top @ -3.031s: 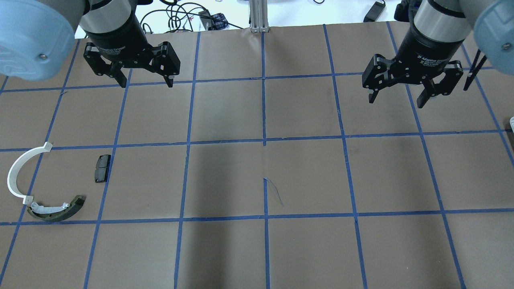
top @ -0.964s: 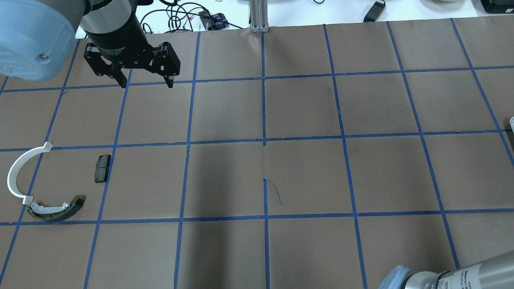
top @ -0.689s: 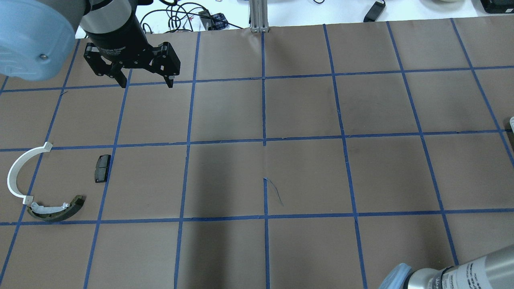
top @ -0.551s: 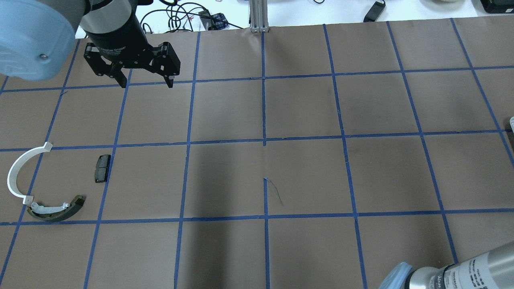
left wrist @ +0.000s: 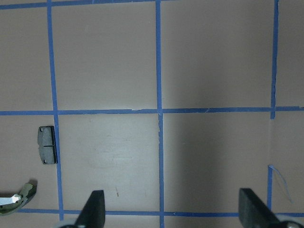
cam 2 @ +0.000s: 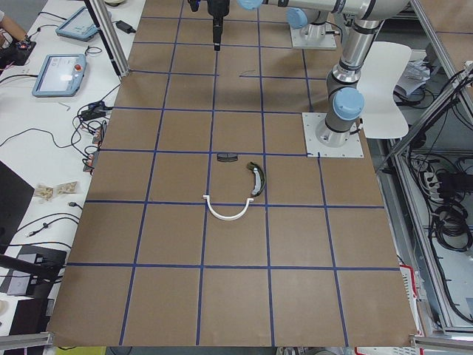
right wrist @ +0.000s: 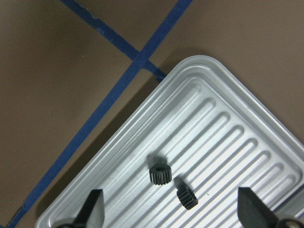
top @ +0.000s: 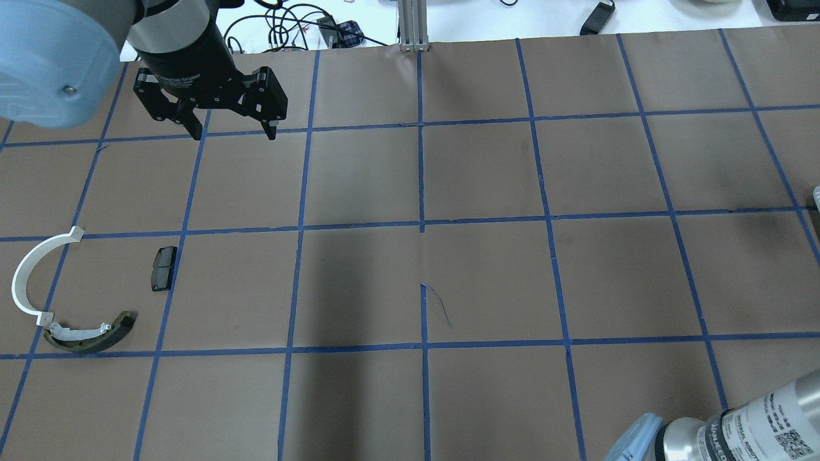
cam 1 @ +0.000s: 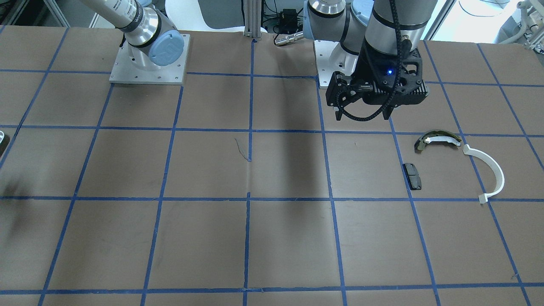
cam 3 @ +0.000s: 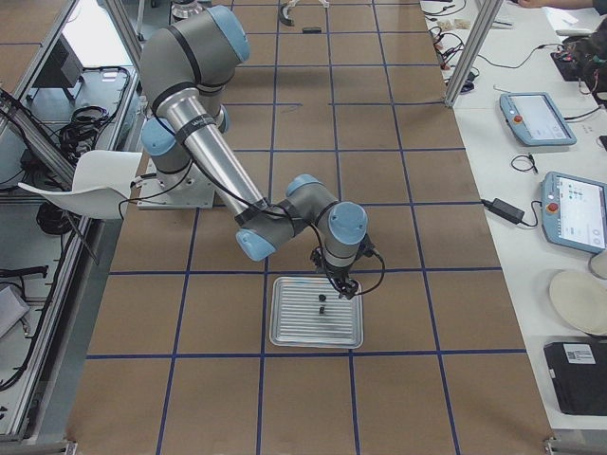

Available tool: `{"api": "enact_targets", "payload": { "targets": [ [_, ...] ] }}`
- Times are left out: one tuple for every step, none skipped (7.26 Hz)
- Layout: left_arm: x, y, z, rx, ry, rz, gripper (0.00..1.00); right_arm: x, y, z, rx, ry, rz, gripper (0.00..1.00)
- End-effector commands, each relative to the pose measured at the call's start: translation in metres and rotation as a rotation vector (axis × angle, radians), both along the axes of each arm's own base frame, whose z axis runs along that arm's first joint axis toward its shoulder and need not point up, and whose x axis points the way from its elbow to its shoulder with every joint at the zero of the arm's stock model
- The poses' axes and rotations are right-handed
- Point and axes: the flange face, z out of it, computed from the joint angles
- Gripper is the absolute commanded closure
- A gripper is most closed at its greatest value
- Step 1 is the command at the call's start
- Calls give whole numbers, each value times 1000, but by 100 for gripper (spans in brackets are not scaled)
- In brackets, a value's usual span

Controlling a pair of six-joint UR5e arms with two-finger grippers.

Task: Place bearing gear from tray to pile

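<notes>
Gears (right wrist: 159,174) lie on tray (right wrist: 228,118) beneath right claw (right wrist: 172,209).

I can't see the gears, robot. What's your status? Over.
Left gripper open, empty. Right gripper open above tray. Two gears on tray, ungrasped. Nothing in the way.

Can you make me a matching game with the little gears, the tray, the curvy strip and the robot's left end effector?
Things:
1. gears
2. tray
3. curved strip
4. left end effector

Matches:
A. silver
B. open and empty
C. white
D. lying in the tray

Pairs: 1-D, 2-A, 3-C, 4-B
</notes>
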Motion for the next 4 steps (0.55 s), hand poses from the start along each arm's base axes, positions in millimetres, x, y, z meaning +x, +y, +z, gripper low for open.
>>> {"api": "enact_targets", "payload": {
  "targets": [
    [0, 1, 1, -1, -1, -2, 0, -3, -1, -19, 10, -14, 35, 9],
    [0, 1, 1, -1, 0, -2, 0, -5, -3, -33, 22, -28, 36, 10],
    [-1, 1, 1, -1, 2, -2, 0, -5, -3, -41, 29, -38, 36, 21],
    [-1, 1, 0, 1, -2, -3, 0, -6, -4, -47, 34, -44, 36, 21]
  ]
}}
